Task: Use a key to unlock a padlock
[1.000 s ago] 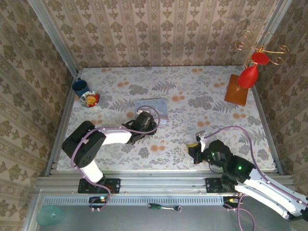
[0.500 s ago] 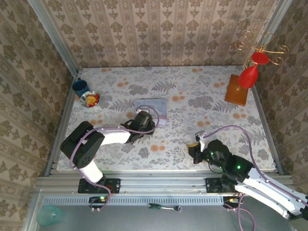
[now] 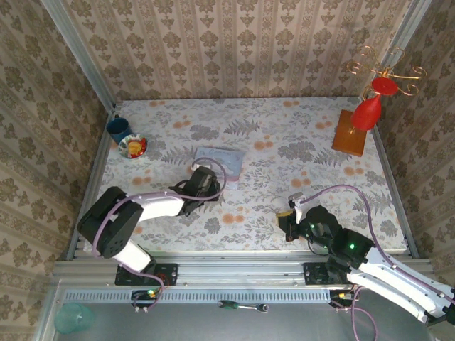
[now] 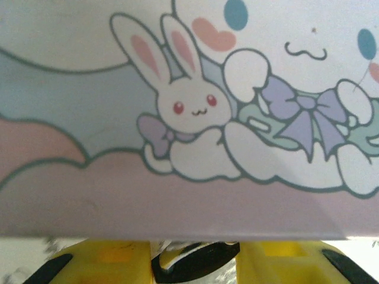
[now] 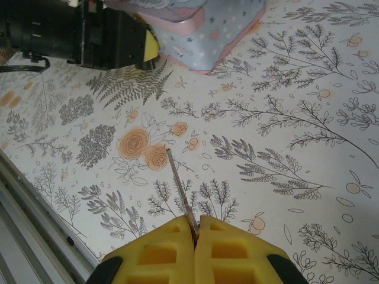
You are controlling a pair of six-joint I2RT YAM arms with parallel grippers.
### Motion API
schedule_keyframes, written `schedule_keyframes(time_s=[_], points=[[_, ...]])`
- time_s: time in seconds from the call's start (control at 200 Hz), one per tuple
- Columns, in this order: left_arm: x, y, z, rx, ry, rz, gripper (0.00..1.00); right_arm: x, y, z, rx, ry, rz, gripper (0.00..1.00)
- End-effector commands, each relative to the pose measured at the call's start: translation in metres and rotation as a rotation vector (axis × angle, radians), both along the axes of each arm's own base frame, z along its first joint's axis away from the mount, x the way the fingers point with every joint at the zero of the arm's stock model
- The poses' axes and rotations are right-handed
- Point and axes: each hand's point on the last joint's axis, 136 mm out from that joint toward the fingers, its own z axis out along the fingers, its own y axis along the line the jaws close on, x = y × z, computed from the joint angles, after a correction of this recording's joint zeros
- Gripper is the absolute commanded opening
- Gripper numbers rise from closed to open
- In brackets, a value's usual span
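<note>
The pastel tin with a cartoon rabbit on its lid lies just beyond my left gripper. Between the yellow fingers sits the padlock, small and dark with a bright metal shackle; the jaws are shut on it at the tin's near edge. From above, the left gripper touches the tin at its near left corner. My right gripper is shut on the key, whose thin blade points up-left over the tablecloth. In the top view the right gripper hovers near the front edge, well apart from the tin.
A blue cup and a small bowl stand at the back left. A wooden base with a gold wire stand and red ornaments is at the back right. A metal rail borders the front.
My left gripper has shifted left, and the tin has slid left and turned askew with it. The right arm and key have stayed put.
</note>
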Motion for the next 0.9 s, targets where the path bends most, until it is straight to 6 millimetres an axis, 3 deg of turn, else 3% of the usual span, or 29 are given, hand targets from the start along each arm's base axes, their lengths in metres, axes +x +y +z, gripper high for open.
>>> schedule_keyframes(time_s=[0.0, 0.135, 0.225, 0.545, 0.785, 0.895], points=[[-0.013, 0.024, -0.005, 0.045, 0.028, 0.044, 0.33, 0.005, -0.001, 0.01, 0.024, -0.023, -0.027, 0.0], [-0.025, 0.038, -0.004, 0.06, 0.04, 0.079, 0.33, 0.004, -0.001, 0.01, 0.023, -0.023, -0.02, 0.0], [-0.031, 0.036, -0.002, 0.059, 0.041, 0.098, 0.33, 0.004, 0.0, 0.009, 0.024, -0.023, -0.018, 0.0], [-0.029, -0.034, 0.004, 0.038, 0.035, 0.015, 0.33, 0.004, -0.001, 0.01, 0.025, -0.024, -0.022, 0.0], [-0.01, -0.07, 0.004, 0.018, 0.06, -0.02, 0.34, 0.004, -0.003, 0.01, 0.024, -0.011, -0.036, 0.0], [-0.008, -0.078, 0.005, 0.01, 0.067, -0.035, 0.37, 0.003, -0.005, 0.009, 0.024, 0.0, -0.045, 0.0]])
